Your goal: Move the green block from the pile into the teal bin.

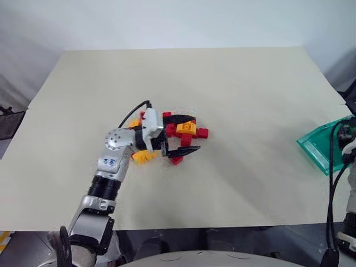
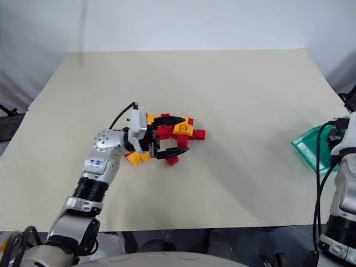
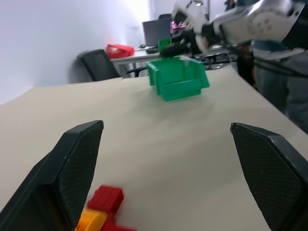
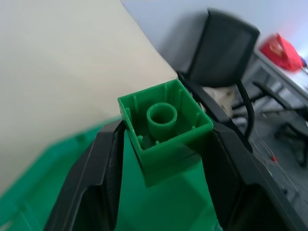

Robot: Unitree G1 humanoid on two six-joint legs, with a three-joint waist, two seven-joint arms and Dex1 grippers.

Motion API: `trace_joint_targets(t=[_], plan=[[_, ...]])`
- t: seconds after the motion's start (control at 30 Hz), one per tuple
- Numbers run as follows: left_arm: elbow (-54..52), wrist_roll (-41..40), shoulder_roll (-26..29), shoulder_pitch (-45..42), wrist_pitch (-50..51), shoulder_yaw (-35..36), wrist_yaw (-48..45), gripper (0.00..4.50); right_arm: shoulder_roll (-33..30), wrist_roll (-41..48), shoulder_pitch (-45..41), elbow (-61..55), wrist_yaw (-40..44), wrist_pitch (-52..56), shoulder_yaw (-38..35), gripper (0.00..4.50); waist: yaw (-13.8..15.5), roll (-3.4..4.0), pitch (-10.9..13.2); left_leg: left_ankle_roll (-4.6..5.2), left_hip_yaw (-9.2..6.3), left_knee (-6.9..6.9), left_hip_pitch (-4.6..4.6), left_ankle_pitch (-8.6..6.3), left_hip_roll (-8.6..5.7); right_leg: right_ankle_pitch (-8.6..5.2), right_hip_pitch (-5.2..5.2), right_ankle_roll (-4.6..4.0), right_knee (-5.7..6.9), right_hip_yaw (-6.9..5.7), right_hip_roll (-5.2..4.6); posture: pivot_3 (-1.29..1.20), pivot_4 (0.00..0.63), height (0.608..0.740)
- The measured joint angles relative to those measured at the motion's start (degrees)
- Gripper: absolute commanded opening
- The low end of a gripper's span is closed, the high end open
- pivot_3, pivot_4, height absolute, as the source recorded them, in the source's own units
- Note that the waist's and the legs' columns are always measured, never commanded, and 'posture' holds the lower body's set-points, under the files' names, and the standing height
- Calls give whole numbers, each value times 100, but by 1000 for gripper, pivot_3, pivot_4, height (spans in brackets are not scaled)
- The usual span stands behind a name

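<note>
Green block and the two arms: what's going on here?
The right gripper holds the green block between its fingers, above the teal bin at the table's right edge; it is not dropped yet. The left gripper hangs open over the pile of red and yellow-orange bricks, gripping nothing.

Bright, even overhead light; soft faint shadows on table (image 1: 233, 83); wrist views blurred, backgrounds out of focus.

The left claw (image 1: 186, 135) gapes wide at mid-table; the right claw (image 4: 163, 144) is partly open.
</note>
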Motion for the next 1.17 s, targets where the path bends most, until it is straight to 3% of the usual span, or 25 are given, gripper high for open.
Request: trace_joint_targets(t=[0.13,0.17,0.37,0.53,0.77,1.0,1.17], plan=[[236,113,-38,-80,-35,1,33,4500,36,-51,125,-166,-172,18,-1,4350,-13,0,0,1,1,0,1,1,4,1,0,2,-1,5,2,0,150,740],[318,135,-48,-119,-35,1,47,4500,36,-50,138,-208,-172,13,-1,4491,-14,0,0,1,1,0,1,1,4,1,0,2,-1,5,2,0,150,740],[591,178,-67,-329,124,41,169,4500,-1,68,201,-362,78,-206,-2,4491,-1,0,0,5,1,0,1,2,3,3,0,5,-4,8,0,0,150,740],[541,18,90,-356,858,165,187,4500,-459,651,267,-774,1267,-355,208,4491,-20,0,0,5,1,0,1,2,5,3,0,5,-5,8,3,0,150,740],[-349,-541,1414,216,2292,1004,283,4500,-1177,1798,30,-890,3640,-337,1115,4491,-46,0,0,5,-33,-5,10,2,13,3,-2,5,-4,17,6,0,150,740],[-450,-613,2472,1484,1892,1764,-77,4500,-1784,1870,9,-363,5339,-761,2082,4491,15,-1,1,14,-48,10,-1,-5,4,6,1,11,-13,8,-4,0,150,740],[-376,-411,2719,2102,1123,2049,-152,4500,-1873,1729,3,45,5889,-1237,2338,4491,73,-3,2,12,-50,19,-3,-6,4,6,3,10,-8,2,-7,0,150,740]])
